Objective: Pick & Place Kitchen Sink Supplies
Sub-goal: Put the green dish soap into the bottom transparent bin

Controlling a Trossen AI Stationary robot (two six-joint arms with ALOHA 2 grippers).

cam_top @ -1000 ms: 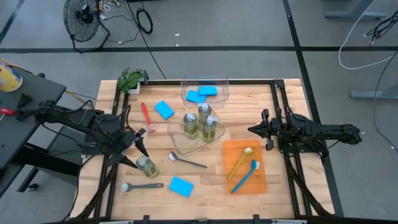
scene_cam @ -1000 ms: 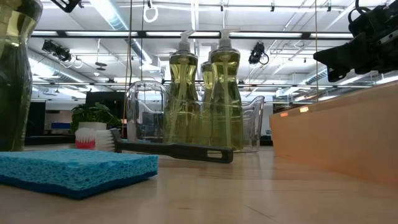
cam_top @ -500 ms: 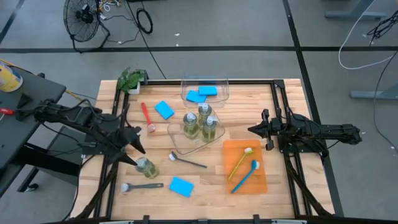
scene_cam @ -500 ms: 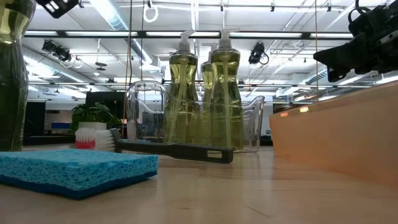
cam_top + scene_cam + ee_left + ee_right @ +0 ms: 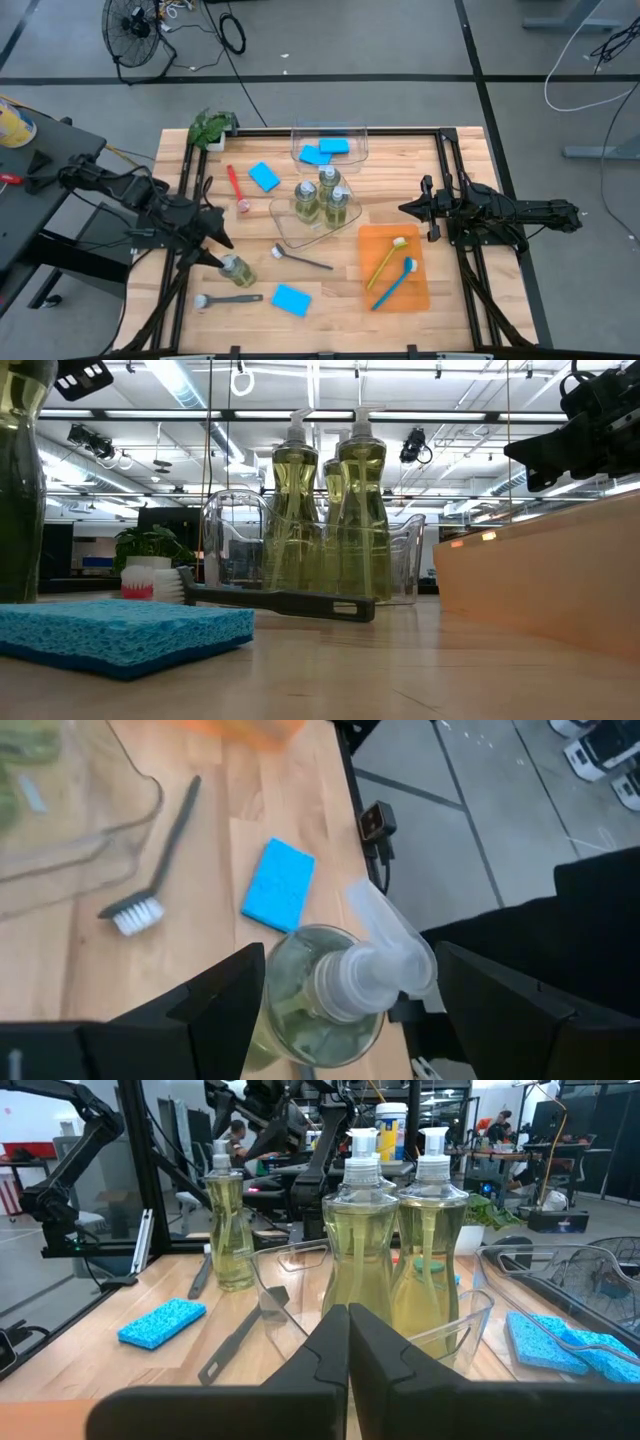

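My left claw [image 5: 218, 241] is spread wide, hanging just above the lone pump bottle [image 5: 236, 268] standing on the table's [image 5: 330, 300] left side. Right claw [image 5: 407, 208] pressed together, idle.

No text, label, brand, number or sign can be read in any of the views. The pump bottles [image 5: 362, 510] show only clear plastic and yellow-green liquid, with no printed label that can be made out. A white tub [image 5: 394, 1130] on a desk in the far room carries a blue band and a yellow patch, but any lettering on it is too small to read.
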